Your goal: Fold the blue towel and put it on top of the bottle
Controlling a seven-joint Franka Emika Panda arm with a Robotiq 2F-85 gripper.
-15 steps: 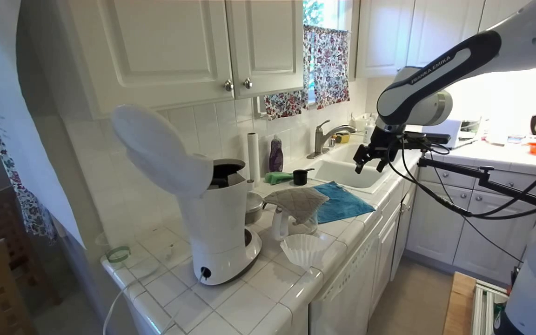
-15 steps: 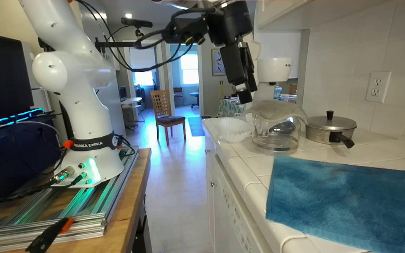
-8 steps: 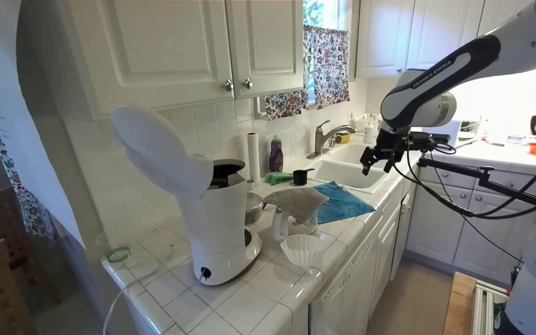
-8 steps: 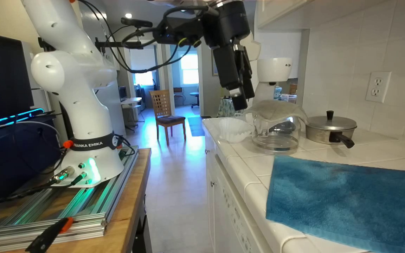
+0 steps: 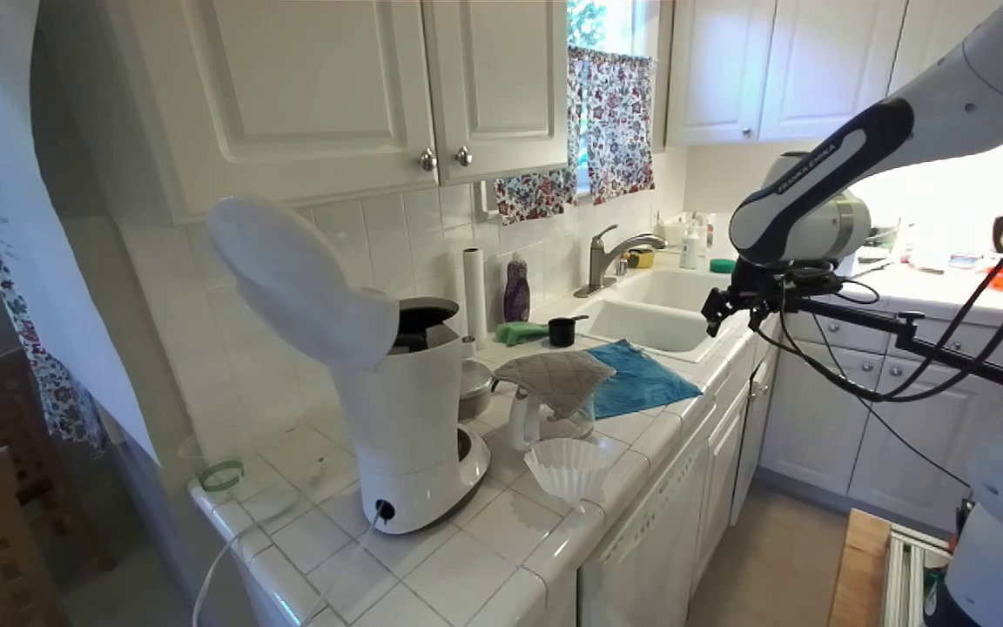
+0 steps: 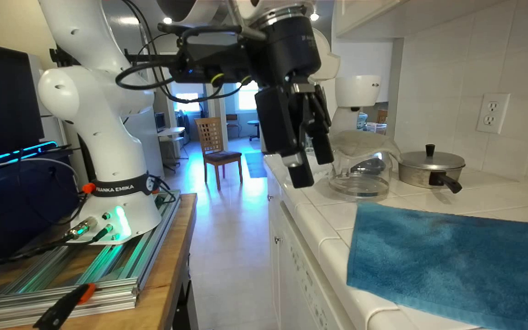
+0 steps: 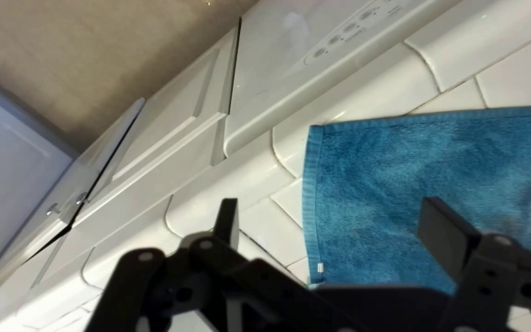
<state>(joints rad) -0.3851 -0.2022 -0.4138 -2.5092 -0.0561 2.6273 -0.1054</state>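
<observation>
The tool (image 6: 312, 165) has dropped lower and moved away from the coffee maker (image 5: 406, 418), spread wide and empty. The blue towel (image 7: 404, 184) has not shifted: it lies flat, one corner at the front edge of the counter (image 6: 337, 215). This looks like the approach for a first pinch; folding itself has yet to start.

Saucepan (image 6: 419, 172) (lidded), wooden chair (image 6: 221, 156)
</observation>
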